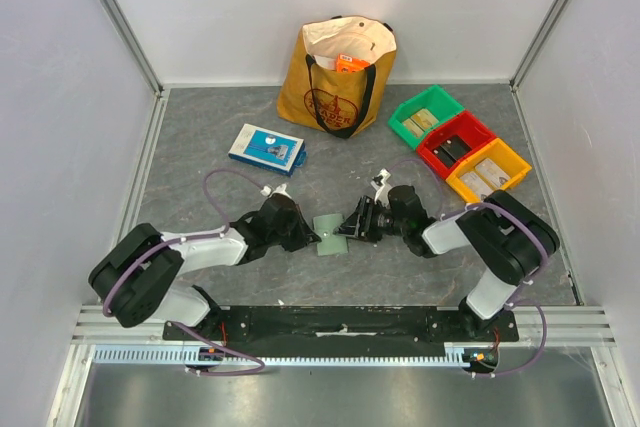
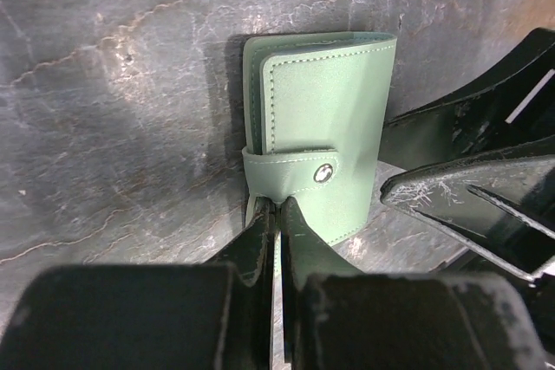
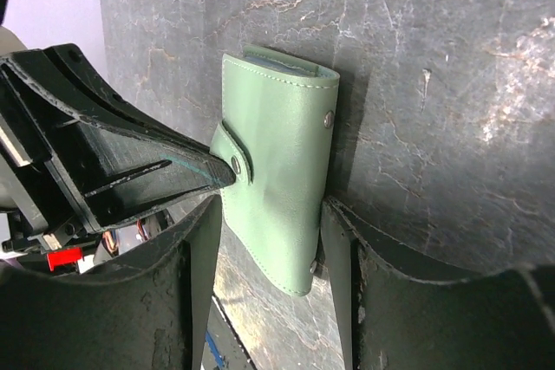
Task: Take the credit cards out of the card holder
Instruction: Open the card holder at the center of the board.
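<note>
You have bare table (image 1: 190, 162) left of the left gripper (image 2: 276, 230). It is pinched tight on the near edge of the card holder (image 2: 323, 110), snapped closed mid-table. The right gripper (image 3: 270, 214) straddles the holder, jaws apart. The three bins (image 1: 455, 144) are well back on the right.

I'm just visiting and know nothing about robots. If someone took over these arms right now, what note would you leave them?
Left fingers: shut on the wallet's edge by the strap.
Right fingers: spread either side of the wallet; whether they clamp it is unclear.
Wallet: on the table between the arms, closed, strap looks snapped.
Done: wallet reached; no cards in view.
Left: undo strap, open wallet, pull out the cards.
</note>
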You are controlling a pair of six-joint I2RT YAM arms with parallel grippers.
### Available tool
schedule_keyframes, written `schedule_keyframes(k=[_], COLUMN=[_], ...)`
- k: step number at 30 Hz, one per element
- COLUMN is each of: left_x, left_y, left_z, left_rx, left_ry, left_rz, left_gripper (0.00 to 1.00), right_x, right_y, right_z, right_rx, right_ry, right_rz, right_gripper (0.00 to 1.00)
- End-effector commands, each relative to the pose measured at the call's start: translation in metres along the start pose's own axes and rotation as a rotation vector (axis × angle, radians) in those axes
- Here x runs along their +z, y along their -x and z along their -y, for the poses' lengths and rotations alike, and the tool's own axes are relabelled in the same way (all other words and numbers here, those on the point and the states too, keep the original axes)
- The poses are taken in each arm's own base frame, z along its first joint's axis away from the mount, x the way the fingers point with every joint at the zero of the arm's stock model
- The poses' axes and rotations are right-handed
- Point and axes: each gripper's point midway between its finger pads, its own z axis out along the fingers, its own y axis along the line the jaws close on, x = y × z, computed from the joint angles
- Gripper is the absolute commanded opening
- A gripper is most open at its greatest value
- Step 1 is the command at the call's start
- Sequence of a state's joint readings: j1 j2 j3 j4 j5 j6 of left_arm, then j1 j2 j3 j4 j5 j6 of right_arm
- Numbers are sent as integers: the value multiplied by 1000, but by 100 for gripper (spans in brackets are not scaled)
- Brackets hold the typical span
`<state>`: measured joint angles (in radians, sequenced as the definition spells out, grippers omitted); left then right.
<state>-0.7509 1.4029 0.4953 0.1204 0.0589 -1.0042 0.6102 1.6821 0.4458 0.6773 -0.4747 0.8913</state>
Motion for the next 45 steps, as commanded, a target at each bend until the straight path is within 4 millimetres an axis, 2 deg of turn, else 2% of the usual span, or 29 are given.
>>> schedule_keyframes(k=[1, 6, 9, 11, 12, 13, 15, 17, 19, 22, 24, 32, 39, 45], left_x=[1, 5, 6, 6, 5, 4, 2, -4, -9, -13, -13, -9, 3, 10], left_y=[-10, -19, -21, -20, -20, -18, -12, -3, 3, 13, 20, 22, 9, -4], left_z=[-8, -11, -11, -11, -11, -11, -13, -15, -12, -2, 5, 5, 9, 7], left_rx=[-118, -172, -180, -166, -150, -121, -47, 27, 101, 199, 253, 424, 459, 491], left_ry=[-27, -61, -67, -60, -48, -30, 6, 74, 123, 192, 237, 413, 411, 420], left_rz=[-21, -57, -65, -67, -72, -73, -59, -39, -27, 10, 34, 56, -1, -42], left_gripper=[2, 2, 2, 2, 2, 5, 17, 34, 55, 68, 69, 66, 57, 56], right_x=[-4, 3, 4, 3, 3, 2, 0, -1, -3, -6, -8, -9, -9, -8], right_y=[-51, -59, -63, -62, -60, -59, -57, -54, -49, -44, -41, -41, -43, -42], right_z=[60, 59, 59, 58, 56, 56, 56, 56, 58, 59, 59, 57, 58, 58], right_rx=[70, 76, 76, 72, 70, 64, 49, 30, 6, -20, -34, -56, -61, -66], right_ry=[-196, -168, -159, -156, -157, -160, -177, -204, -242, -284, -301, -319, -328, -331], right_rz=[-142, -182, -191, -183, -178, -175, -165, -153, -127, -96, -80, -71, -71, -67], right_gripper=[57, 47, 27, 9, 3, 0, 0, 0, 0, 0, 0, 0, 0, 0])
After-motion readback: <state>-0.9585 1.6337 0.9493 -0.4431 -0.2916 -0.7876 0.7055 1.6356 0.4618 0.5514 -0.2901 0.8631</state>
